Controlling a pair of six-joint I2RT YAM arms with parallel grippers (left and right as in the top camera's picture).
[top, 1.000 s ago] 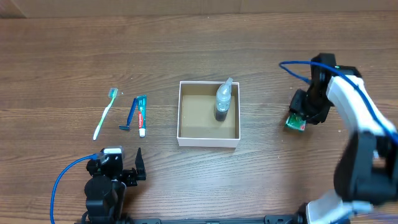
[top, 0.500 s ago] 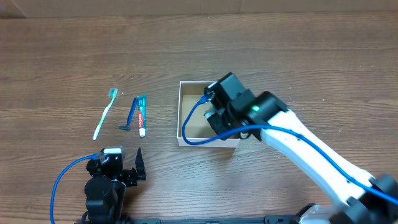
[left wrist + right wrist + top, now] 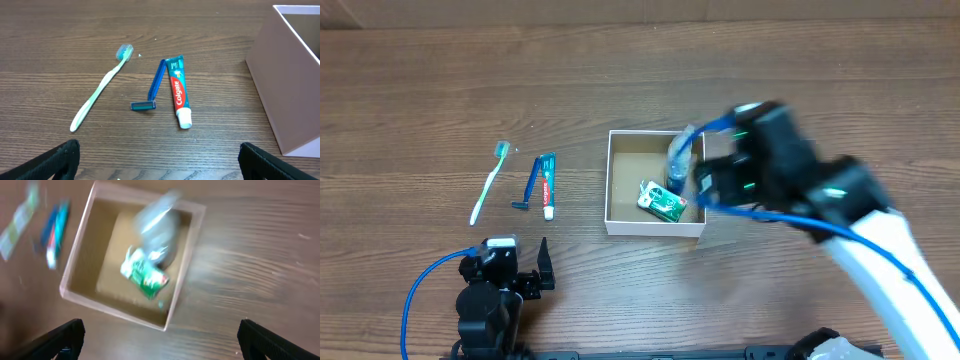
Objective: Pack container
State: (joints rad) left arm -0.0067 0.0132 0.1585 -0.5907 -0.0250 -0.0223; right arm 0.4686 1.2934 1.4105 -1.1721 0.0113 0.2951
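The container (image 3: 610,182) is a square white-walled box with a brown floor at mid table. A clear bottle (image 3: 678,160) lies along its right side and a green packet (image 3: 662,201) lies near its front right corner. My right gripper (image 3: 720,178) is blurred, just right of the box and above it. It is open with nothing between its fingers. In the right wrist view the packet (image 3: 145,275) and bottle (image 3: 159,230) rest inside the container (image 3: 115,311), beyond the open gripper (image 3: 160,340). My left gripper (image 3: 508,268) stands open near the front left edge.
Left of the box lie a green toothbrush (image 3: 488,183), a blue razor (image 3: 530,185) and a toothpaste tube (image 3: 548,185). The left wrist view shows the toothbrush (image 3: 100,90), razor (image 3: 154,87), tube (image 3: 178,92) and the box wall (image 3: 280,90) ahead of the open gripper (image 3: 160,160).
My right arm carried the green packet from the right of the table to the box, opened, and the packet now lies inside. The arm has drawn right. The left arm is still.
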